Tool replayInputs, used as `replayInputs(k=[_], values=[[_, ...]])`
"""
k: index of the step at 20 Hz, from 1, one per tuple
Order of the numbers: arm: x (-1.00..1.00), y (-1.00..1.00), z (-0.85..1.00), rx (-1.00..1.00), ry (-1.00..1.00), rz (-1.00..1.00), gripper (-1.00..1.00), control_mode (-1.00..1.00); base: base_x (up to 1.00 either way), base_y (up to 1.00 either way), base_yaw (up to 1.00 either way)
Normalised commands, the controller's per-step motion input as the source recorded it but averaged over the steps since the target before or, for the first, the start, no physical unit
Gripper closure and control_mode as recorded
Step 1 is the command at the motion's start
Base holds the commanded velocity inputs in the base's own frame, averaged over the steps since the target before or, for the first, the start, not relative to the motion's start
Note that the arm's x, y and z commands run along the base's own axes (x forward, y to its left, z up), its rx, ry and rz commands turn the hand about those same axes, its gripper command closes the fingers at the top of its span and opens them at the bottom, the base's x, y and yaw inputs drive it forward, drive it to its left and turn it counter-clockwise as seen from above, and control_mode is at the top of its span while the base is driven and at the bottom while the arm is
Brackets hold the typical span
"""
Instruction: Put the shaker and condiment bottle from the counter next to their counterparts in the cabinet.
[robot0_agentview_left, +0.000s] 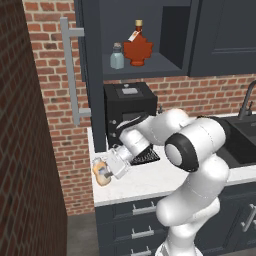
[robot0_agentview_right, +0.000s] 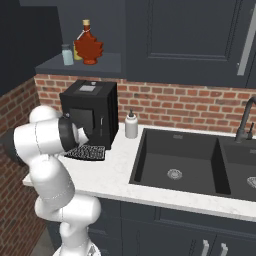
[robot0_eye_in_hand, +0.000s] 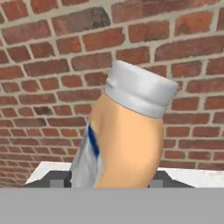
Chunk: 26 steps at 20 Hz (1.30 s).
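Open cabinet (robot0_agentview_left: 150, 67): shaker (robot0_agentview_left: 117, 56) and red maple-leaf bottle (robot0_agentview_left: 138, 47) fill the shelf's left; its right half lies free. A black coffee machine (robot0_agentview_left: 130, 105) stands on the counter (robot0_agentview_left: 150, 180) beneath.

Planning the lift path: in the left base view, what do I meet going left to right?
Cabinet door handle → condiment bottle in the gripper → blue-grey shaker → maple-leaf bottle → faucet.

Arm folded low, forearm reaching left over the counter (robot0_agentview_left: 165, 177) edge; end effector (robot0_agentview_left: 106, 170) closed around the condiment bottle (robot0_agentview_left: 102, 171).
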Motion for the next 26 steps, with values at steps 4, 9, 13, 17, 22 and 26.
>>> replayInputs(k=[4,9,13,17,22,26], values=[[-0.34,-0.46,0.12,0.01,-0.07,-0.39,1.0,-1.0,0.0,0.0,0.0],[-0.37,-0.48,0.29,0.03,0.0,-0.45,1.0,-1.0,0.0,0.0,0.0],[-0.37,-0.57,0.13,0.09,0.0,-0.5,1.0,-1.0,0.0,0.0,0.0],[-0.17,-0.65,0.2,0.08,0.0,-0.53,1.0,-1.0,0.0,0.0,0.0],[-0.01,-0.56,0.47,0.0,-0.02,-0.41,1.0,-1.0,0.0,0.0,0.0],[0.0,-0.46,0.53,0.0,-0.05,-0.34,1.0,-1.0,0.0,0.0,0.0]])
